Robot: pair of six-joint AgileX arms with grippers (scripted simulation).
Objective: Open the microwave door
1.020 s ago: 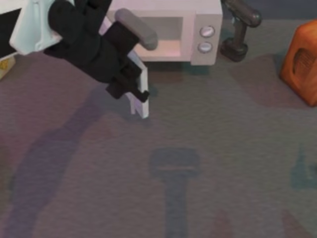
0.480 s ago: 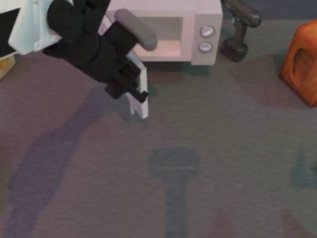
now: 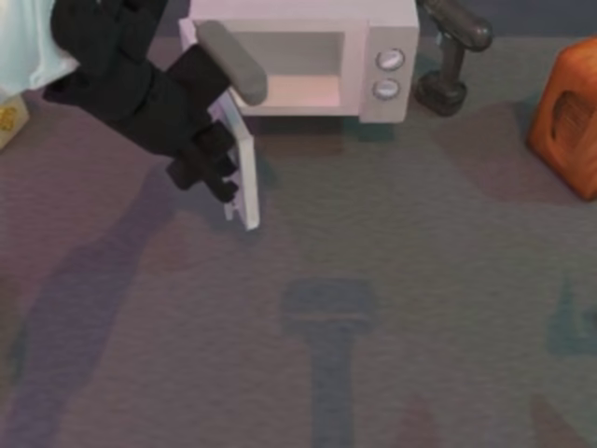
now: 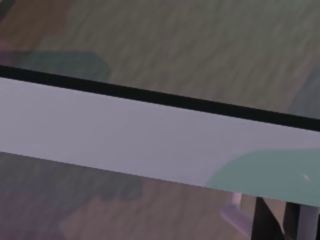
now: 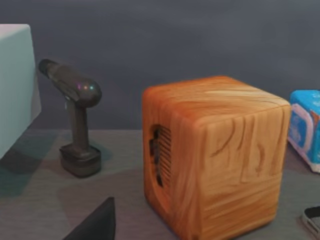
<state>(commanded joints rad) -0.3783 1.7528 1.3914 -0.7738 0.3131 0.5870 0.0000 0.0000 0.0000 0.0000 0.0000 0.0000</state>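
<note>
The white microwave (image 3: pixel 382 28) stands at the table's back centre, with two grey knobs (image 3: pixel 389 61) on its right panel and its cavity exposed. The microwave door (image 3: pixel 245 177) is swung out on its left hinge, free edge pointing toward the table's front. My left gripper (image 3: pixel 216 179) is shut on that free edge from the door's left side. In the left wrist view the door (image 4: pixel 125 135) fills the frame as a white band, with one black finger (image 4: pixel 267 222) beside it. My right gripper (image 5: pixel 100 227) shows only as a dark tip in the right wrist view, at the bottom left.
A dark power drill (image 3: pixel 452 56) stands right of the microwave. An orange wooden box (image 3: pixel 569 117) sits at the right edge, with a blue packet (image 5: pixel 306 125) beyond it. A yellow object (image 3: pixel 7 126) lies at the left edge.
My left gripper has moved left and slightly to the front, and the door's free edge has swung left with it, leaving the door opened wider.
</note>
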